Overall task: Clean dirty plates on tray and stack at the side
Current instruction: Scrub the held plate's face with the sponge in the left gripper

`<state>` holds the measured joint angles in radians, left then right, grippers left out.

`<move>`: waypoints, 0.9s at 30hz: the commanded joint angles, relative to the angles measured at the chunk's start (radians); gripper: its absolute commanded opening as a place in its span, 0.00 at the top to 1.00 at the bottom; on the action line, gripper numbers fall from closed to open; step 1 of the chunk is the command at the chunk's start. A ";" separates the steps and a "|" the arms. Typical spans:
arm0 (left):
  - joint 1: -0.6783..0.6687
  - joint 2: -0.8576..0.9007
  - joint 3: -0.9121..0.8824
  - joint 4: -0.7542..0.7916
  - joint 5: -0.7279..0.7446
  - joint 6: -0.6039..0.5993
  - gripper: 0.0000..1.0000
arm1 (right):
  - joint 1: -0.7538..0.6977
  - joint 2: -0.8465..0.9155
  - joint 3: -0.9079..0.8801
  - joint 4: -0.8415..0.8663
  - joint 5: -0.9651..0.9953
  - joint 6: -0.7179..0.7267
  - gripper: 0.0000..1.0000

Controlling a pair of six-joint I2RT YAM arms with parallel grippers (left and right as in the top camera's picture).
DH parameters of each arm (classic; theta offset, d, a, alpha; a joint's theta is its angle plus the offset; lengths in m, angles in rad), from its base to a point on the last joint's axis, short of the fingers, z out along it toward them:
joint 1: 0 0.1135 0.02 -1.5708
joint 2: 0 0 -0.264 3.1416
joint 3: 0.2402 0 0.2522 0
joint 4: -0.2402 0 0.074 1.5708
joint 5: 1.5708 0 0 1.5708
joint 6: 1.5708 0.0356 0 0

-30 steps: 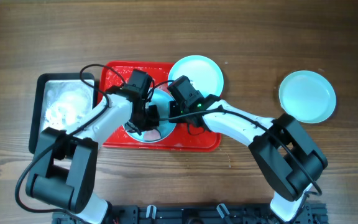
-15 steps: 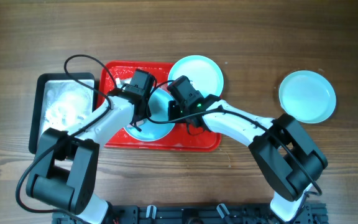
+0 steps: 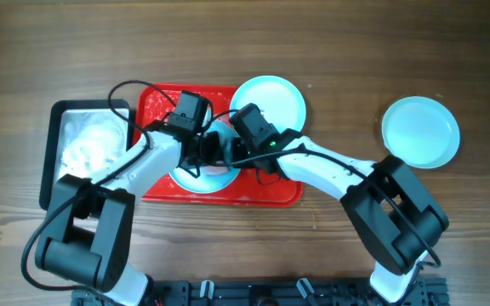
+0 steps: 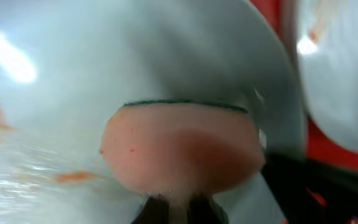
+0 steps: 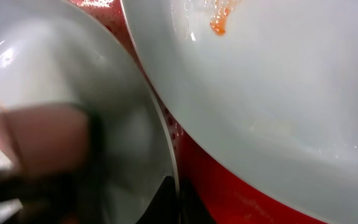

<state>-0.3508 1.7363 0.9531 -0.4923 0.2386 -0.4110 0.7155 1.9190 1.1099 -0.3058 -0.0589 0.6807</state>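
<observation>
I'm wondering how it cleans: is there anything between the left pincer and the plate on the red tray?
Yes: a pink sponge with a dark green edge, held in the left pincer, sits between it and the plate, against its smeared surface.

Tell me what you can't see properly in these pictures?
Overhead: the arms hide most of the plate on the tray.
Left wrist: the plate is blurred; the bottom edge cuts off the left gripper.
Right wrist: the bottom edge cuts off the right gripper, so open or shut is unclear.
</observation>
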 commanded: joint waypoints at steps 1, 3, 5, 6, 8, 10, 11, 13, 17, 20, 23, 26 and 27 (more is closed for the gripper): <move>0.002 0.020 -0.007 -0.006 0.090 0.010 0.96 | 0.000 0.021 0.014 -0.009 -0.002 0.000 0.96; 0.008 0.020 -0.007 -0.015 -0.085 -0.072 0.96 | 0.000 0.021 0.014 -0.017 -0.002 -0.001 0.96; 0.020 0.020 -0.007 -0.016 -0.234 -0.125 0.96 | 0.000 0.021 0.014 -0.020 -0.002 -0.001 0.96; 0.028 0.020 -0.007 -0.013 -0.295 -0.141 0.96 | 0.000 0.021 0.014 -0.020 -0.002 -0.001 0.96; 0.046 0.020 -0.007 0.005 -0.423 -0.175 0.96 | 0.000 0.021 0.014 -0.018 -0.002 -0.001 0.96; 0.057 0.020 -0.007 0.047 -0.541 -0.181 0.96 | 0.000 0.021 0.014 -0.017 -0.002 -0.001 0.95; 0.057 0.020 -0.007 0.062 -0.560 -0.181 0.96 | 0.000 0.021 0.014 -0.017 -0.002 -0.001 0.96; 0.057 0.020 -0.007 0.062 -0.561 -0.181 0.96 | 0.000 0.021 0.014 -0.017 -0.002 -0.008 0.96; 0.066 0.021 -0.007 -0.083 -0.421 -0.181 0.96 | 0.001 0.021 0.014 -0.016 -0.002 -0.008 0.96; 0.080 0.021 -0.007 -0.213 -0.238 -0.148 0.96 | 0.001 0.021 0.014 -0.012 -0.002 -0.008 0.96; 0.091 0.021 -0.006 -0.304 -0.080 -0.109 0.96 | 0.001 0.021 0.014 -0.014 -0.002 -0.008 0.96; 0.096 0.021 -0.007 -0.276 0.007 -0.069 0.96 | 0.001 0.021 0.014 -0.012 -0.002 -0.008 0.96; 0.095 0.021 -0.007 -0.238 0.036 -0.059 0.96 | 0.001 0.021 0.014 -0.012 -0.002 -0.008 0.96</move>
<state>-0.2527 1.7321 0.9829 -0.7776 0.0532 -0.5354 0.7177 1.9190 1.1126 -0.3164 -0.0669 0.6758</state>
